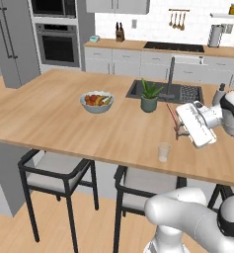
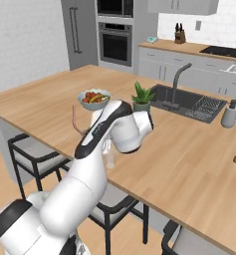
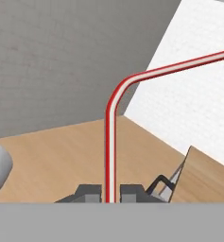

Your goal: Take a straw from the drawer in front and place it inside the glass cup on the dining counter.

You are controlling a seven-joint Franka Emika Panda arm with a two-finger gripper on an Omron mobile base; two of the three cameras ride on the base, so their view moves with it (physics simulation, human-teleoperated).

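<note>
Straw point(image 3: 110, 142) clamped between hand point(image 3: 110, 191) fingers, above dining counter point(image 1: 49, 113), near glass cup point(image 1: 163, 151)

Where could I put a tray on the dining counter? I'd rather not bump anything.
The dining counter is bare left of the fruit bowl, out to its left edge. It is crowded on the right: the plant pot, sink, glass cup and the tool holding the straw.

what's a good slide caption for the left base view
Gripper shut on the straw, held above the dining counter near the empty glass cup.
</note>
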